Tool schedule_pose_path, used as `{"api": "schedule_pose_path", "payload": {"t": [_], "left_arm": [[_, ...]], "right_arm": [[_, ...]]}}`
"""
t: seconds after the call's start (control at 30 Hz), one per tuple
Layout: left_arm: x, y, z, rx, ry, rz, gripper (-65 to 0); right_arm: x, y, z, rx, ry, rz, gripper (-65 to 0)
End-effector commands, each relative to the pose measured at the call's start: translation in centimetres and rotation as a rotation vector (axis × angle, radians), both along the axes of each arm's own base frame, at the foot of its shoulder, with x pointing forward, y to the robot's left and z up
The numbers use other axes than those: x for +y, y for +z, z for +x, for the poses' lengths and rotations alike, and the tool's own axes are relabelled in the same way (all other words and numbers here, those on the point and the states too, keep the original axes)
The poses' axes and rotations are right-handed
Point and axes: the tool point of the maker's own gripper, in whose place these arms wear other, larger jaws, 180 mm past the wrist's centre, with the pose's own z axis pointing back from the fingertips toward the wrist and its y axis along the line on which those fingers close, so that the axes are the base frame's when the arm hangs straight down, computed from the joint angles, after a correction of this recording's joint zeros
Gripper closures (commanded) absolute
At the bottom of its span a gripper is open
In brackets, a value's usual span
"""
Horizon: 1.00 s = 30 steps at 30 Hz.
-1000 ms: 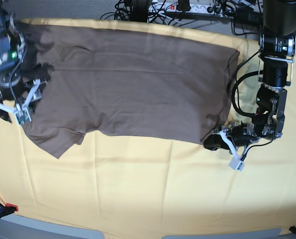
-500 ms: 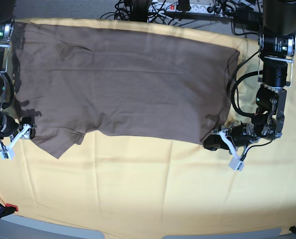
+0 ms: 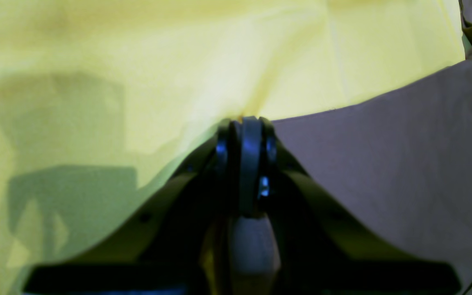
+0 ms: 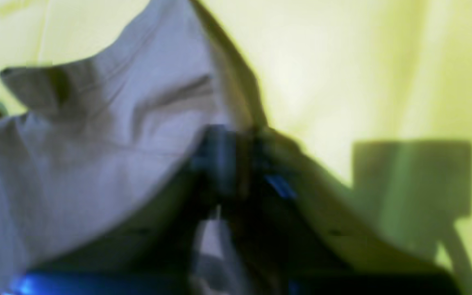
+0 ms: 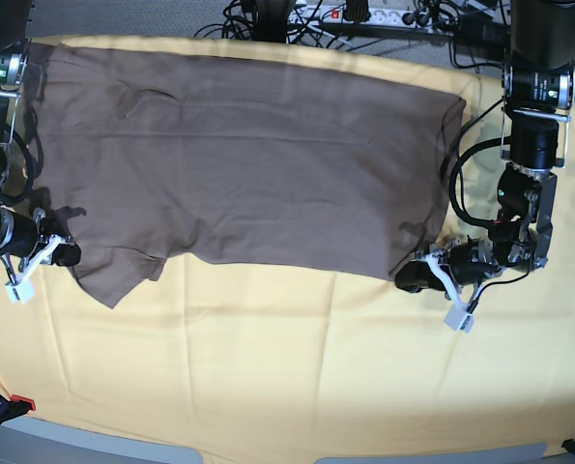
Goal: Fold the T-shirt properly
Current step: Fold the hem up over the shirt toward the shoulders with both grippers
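- The near part of the surface is covered by a yellow cloth (image 5: 287, 377) that lies bare, with soft creases, between the front edge and the shirt's lower edge.
- On the base view's right, the left gripper (image 5: 410, 277) lies low on the cloth at the lower corner of the T-shirt (image 5: 248, 164). In the left wrist view its black jaws are pressed together, and the shirt's edge (image 3: 383, 164) runs right up to their tips; it appears to pinch that corner, though the fabric between the jaws is hidden.
- A white tag-like part (image 5: 456, 319) hangs from that gripper's wrist, just above the cloth.
- On the base view's left, the right gripper (image 5: 67, 255) sits at the shirt's other lower corner, beside the short sleeve (image 5: 118, 275) that points toward the front. The right wrist view is blurred; its jaws look closed, with rumpled fabric (image 4: 96, 135) bunched at their tips.
- The T-shirt lies spread flat across the middle and far half of the cloth, plain brown, with faint lengthwise creases.
- Beyond the far edge lie tangled black cables (image 5: 268, 19) and a white power strip (image 5: 384, 14).
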Motion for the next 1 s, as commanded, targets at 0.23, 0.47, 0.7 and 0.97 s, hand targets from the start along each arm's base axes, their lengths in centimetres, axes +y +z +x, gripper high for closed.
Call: {"api": "schedule_pose_path", "payload": {"t": [0.23, 0.47, 0.7, 0.97], "left_arm": [[0.8, 2.3, 1.7, -0.074, 0.024, 0.003, 0.0], [1.5, 5.1, 4.2, -0.19, 0.04, 0.051, 0.0], [1.2, 9.1, 6.8, -0.297, 0.043, 0.059, 0.0], [-1.5, 8.3, 4.7, -0.223, -0.072, -0.044, 0.0]], "right_arm": [[-4.1, 3.0, 3.2, -0.126, -0.107, -0.168, 0.0], [-5.8, 5.6, 5.5, -0.176, -0.149, -0.263, 0.0], [-5.8, 7.4, 6.8, -0.219, -0.153, -0.263, 0.0], [-3.5, 6.7, 5.7, -0.174, -0.016, -0.214, 0.0]]}}
